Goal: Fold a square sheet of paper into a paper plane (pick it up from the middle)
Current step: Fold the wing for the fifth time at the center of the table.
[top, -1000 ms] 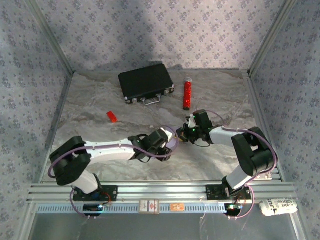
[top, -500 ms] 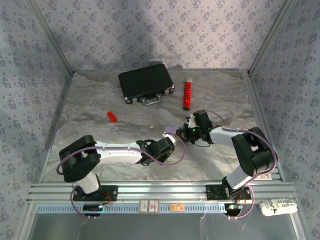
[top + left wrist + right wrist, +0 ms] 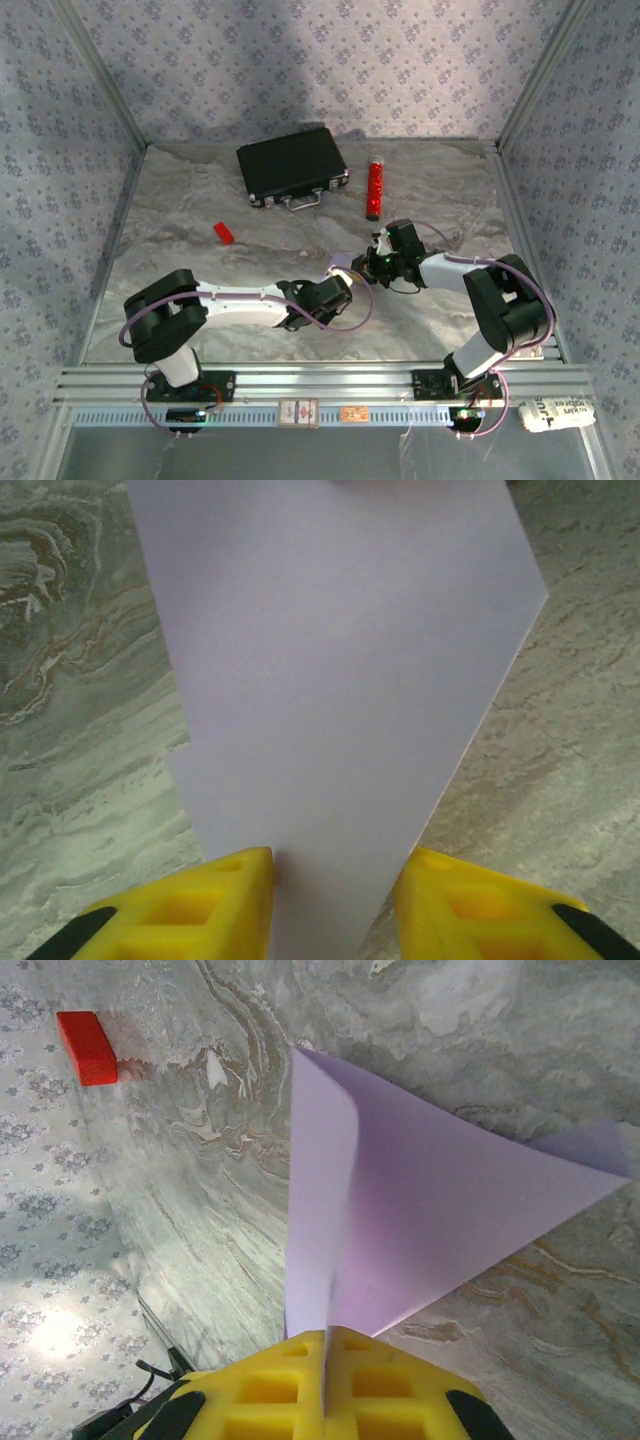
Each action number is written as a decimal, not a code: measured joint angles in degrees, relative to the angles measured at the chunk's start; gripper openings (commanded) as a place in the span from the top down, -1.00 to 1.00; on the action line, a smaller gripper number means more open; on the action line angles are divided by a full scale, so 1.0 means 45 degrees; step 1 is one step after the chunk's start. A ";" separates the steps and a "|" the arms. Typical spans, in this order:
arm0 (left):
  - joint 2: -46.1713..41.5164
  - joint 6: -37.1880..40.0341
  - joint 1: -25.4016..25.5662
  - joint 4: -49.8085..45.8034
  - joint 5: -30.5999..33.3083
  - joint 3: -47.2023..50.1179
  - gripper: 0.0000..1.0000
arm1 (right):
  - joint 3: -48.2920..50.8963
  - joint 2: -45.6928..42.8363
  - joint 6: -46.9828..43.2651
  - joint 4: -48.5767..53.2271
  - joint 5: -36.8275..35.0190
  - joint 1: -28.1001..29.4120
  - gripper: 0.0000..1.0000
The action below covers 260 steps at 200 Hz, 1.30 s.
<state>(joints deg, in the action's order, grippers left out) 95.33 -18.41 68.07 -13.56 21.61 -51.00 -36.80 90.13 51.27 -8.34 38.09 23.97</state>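
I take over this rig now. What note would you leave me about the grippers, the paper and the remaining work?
Right gripper: shut on an edge of the square sheet of paper, holding it over the table.
Left gripper: open, fingers either side of the sheet; no firm grip visible.
Done: sheet picked up, with at least one fold in it.
Left: the remaining folds; the plane shape is not there yet.

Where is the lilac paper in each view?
Top external: paper, a small pale patch near centre.
Left wrist: broad sheet down the middle.
Right wrist: folded, centre to right.
Shared landmark: marbled table; the red block is top left in the right wrist view.
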 measured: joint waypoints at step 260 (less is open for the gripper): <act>-0.0034 0.0223 0.0078 0.0039 0.1039 0.0083 0.52 | -0.0019 -0.0219 -0.0010 0.0049 0.0005 -0.0053 0.95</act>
<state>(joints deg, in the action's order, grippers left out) 95.18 -17.41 68.42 -13.39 26.28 -50.63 -36.88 89.14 51.22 -8.12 38.11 23.73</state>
